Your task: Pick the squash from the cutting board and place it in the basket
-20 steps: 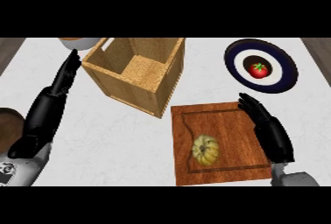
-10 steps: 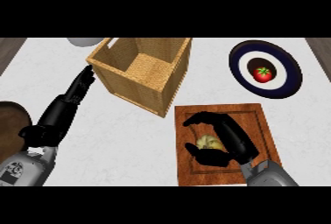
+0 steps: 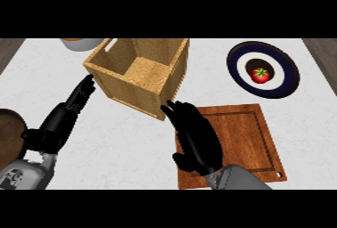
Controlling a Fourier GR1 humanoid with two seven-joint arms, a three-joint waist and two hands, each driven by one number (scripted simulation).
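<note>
White marbled tabletop (image 3: 132,147) fills your view, with a reddish-brown wooden cutting board (image 3: 247,133) near and right of centre. Your right hand (image 3: 196,140) lies over the board's left edge, fingers pointing far and slightly left toward the open woven wooden basket (image 3: 139,71). The squash is not visible anywhere. In all likelihood it sits under this hand, but the black fingers hide it, so you cannot tell whether they are wrapped round it. No squash shows on the uncovered part of the board or inside the basket.

The relation that matters: the basket lies just beyond the right hand's fingertips, far and to the left, its near corner almost touching them. The right hand is clearly the nearer one to the board.

Your left hand (image 3: 80,94) rests just beside the basket's left wall, fingers straight and relaxed, holding nothing.

Far right, a dark round plate (image 3: 284,78) carries a red tomato (image 3: 260,75). A pale bowl (image 3: 82,43) sits at the far left edge.
</note>
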